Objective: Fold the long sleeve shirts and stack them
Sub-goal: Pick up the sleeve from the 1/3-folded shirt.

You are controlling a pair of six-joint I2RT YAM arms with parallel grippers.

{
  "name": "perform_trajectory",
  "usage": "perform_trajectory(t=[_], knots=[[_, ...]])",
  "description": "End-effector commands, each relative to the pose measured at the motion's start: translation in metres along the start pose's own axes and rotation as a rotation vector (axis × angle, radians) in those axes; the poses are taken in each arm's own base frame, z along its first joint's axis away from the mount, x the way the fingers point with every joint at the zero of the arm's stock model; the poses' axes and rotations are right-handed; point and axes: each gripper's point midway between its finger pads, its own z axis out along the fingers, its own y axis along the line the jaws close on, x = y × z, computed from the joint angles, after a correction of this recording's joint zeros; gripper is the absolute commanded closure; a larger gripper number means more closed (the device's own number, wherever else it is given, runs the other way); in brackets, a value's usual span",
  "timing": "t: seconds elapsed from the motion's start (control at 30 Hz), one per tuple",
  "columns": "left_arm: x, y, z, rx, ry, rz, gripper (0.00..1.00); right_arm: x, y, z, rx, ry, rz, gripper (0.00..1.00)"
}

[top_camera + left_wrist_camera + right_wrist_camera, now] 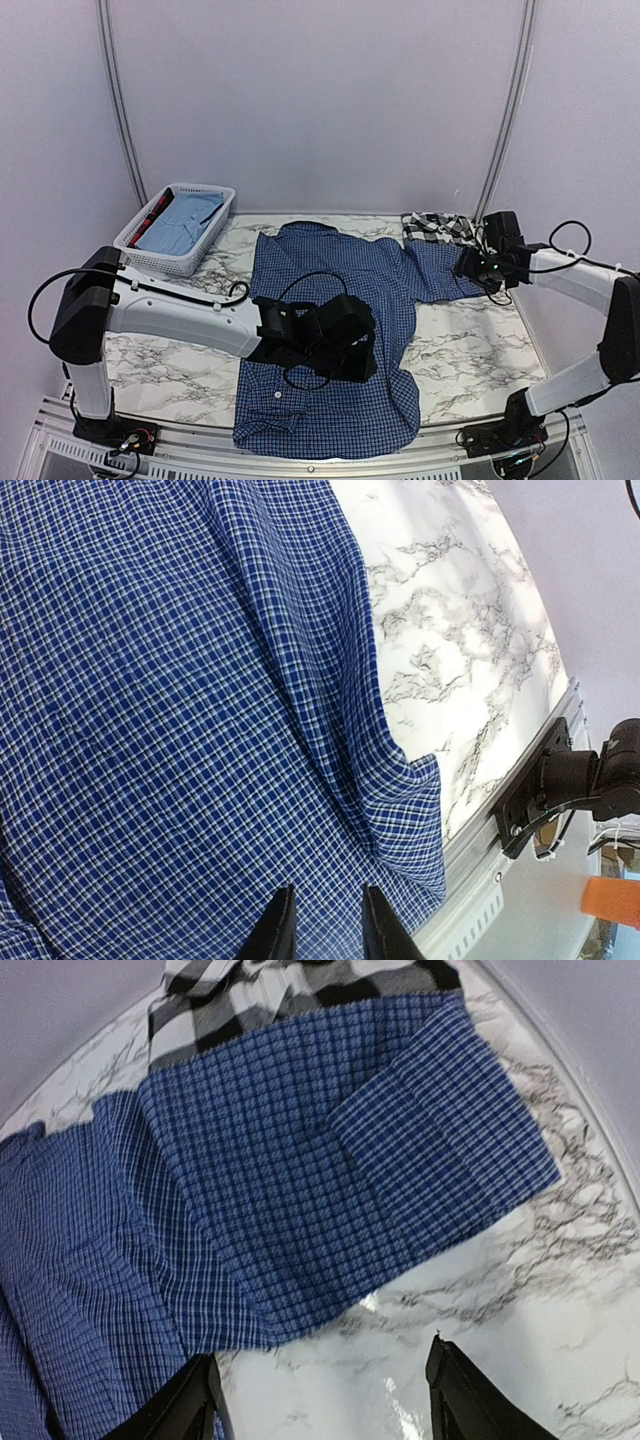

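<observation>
Top external view, from the left: a white slatted basket (140, 258) sits at the far left corner of the marble tabletop (480, 350) with light blue cloth (180, 222) in it, well apart from the work and probably just a bin for waiting garments. The left arm reaches across the dark blue checked shirt (330, 270), which lies spread flat down the middle of the tabletop with its hem at the near edge and one sleeve (440, 272) stretched out to the right. The left pincer (327, 905) is low over the right side of the shirt body near the hem. Its fingers are close together with a narrow gap, and a ridge of cloth runs up toward them; whether cloth is actually nipped I cannot tell. That spot suits either pinning the body or lifting its side edge for a fold. Further right, the black-and-white plaid shirt (437, 226) lies bunched at the far right, touching the sleeve's far edge, evidently parked until its turn. The right pincer (320, 1355) hovers with fingers wide apart over bare marble just beside the cuff (470, 1140), gripping nothing, likely lined up to take the sleeve and fold it inward.
</observation>
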Motion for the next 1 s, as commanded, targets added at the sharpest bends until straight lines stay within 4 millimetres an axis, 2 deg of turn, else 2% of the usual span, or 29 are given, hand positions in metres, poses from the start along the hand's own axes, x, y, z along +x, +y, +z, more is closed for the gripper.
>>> perform_trajectory(t=[0.0, 0.17, 0.43, 0.73, 0.87, 0.97], knots=[[-0.009, -0.002, 0.004, 0.017, 0.004, 0.031, 0.77, -0.054, -0.018, 0.012, 0.007, -0.133, 0.034, 0.32], [-0.027, 0.004, -0.002, 0.013, -0.021, 0.049, 0.77, -0.075, -0.062, 0.037, 0.061, -0.176, 0.129, 0.32], [-0.065, 0.012, -0.016, 0.017, -0.083, 0.131, 0.77, -0.087, -0.109, 0.075, 0.125, -0.175, 0.215, 0.36], [-0.111, 0.018, -0.023, 0.026, -0.145, 0.19, 0.76, -0.085, -0.12, 0.123, 0.135, -0.119, 0.207, 0.38], [-0.119, 0.021, -0.022, 0.047, -0.136, 0.18, 0.76, -0.082, -0.121, 0.132, 0.135, -0.098, 0.203, 0.43], [-0.122, 0.027, -0.017, 0.044, -0.128, 0.175, 0.76, -0.075, -0.124, 0.131, 0.145, -0.086, 0.211, 0.47]])
